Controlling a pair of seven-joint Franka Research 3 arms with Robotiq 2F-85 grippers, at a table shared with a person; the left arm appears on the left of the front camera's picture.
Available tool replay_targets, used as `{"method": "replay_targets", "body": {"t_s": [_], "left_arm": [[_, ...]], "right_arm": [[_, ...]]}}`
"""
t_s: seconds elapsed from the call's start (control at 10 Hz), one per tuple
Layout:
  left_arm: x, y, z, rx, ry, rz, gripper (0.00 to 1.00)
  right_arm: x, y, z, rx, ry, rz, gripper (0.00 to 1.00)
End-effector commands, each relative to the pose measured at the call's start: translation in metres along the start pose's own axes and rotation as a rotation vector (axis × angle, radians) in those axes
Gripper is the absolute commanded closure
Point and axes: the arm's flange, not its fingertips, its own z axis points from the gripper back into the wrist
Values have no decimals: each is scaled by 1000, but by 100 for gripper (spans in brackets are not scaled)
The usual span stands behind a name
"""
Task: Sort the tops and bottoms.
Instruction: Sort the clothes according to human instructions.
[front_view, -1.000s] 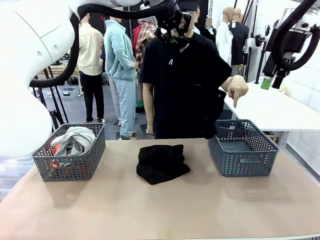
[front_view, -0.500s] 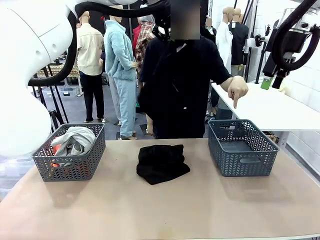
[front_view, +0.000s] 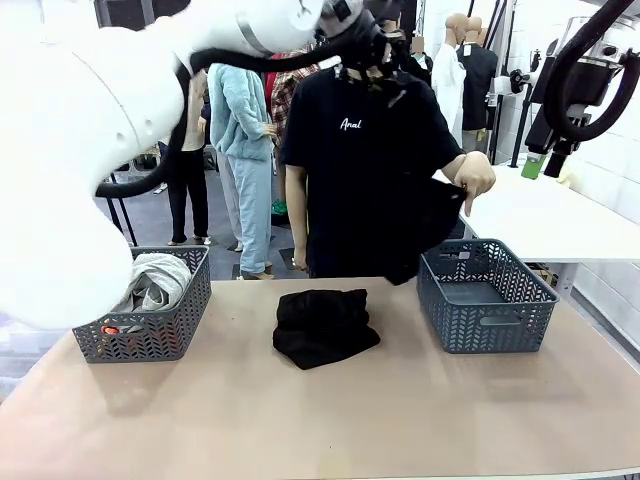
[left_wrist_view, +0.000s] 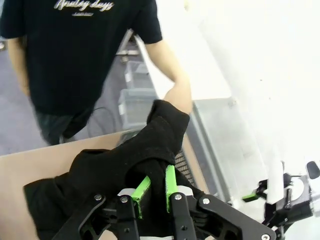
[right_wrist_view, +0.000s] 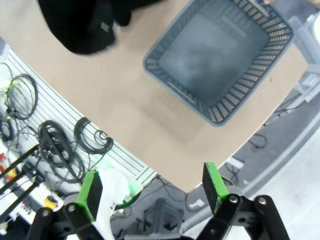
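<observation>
One black garment (left_wrist_view: 115, 170) pinched in left jaws, high above table (front_view: 450, 420); right jaws spread.

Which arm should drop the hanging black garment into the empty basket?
Left. The left gripper is shut on the black garment, which hangs just beside the empty basket. The right gripper is open and holds nothing, up above that basket.

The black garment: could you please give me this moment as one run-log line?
left gripper: shut on black garment, held high | right gripper: open, empty | right basket: empty | second black garment: on table
</observation>
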Motion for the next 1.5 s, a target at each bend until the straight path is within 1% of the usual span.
{"method": "replay_targets", "body": {"t_s": [0.0, 0.2, 0.3, 0.5, 0.7, 0.8, 0.9, 1.0, 1.1, 1.3, 1.4], "left_arm": [[56, -44, -21, -159, -67, -15, 100], [75, -67, -36, -264, -127, -5, 100], [86, -85, -37, -320, -155, -25, 100], [97, -111, -39, -404, -173, -79, 100], [101, -123, -52, -461, -164, -71, 100], [99, -122, -62, -457, -165, -62, 100], [94, -114, -77, -459, -147, -13, 100], [86, -108, -94, -489, -140, 68, 100], [71, -105, -111, -517, -127, 119, 100], [41, -103, -137, -535, -85, 196, 100], [26, -107, -146, -549, -44, 190, 100]], "right_arm": [[-2, 1, 0, 0, 9, -5, 0], [-2, 1, 0, 0, 9, -5, 0], [-2, 1, 0, 0, 9, -5, 0], [-2, 1, 0, 0, 9, -5, 0], [-2, 1, 0, 0, 9, -5, 0], [-2, 1, 0, 0, 9, -5, 0], [-2, 1, 0, 0, 9, -5, 0], [-2, 1, 0, 0, 9, -5, 0], [-2, 1, 0, 0, 9, -5, 0], [-2, 1, 0, 0, 9, -5, 0], [-2, 1, 0, 0, 9, -5, 0]]}}
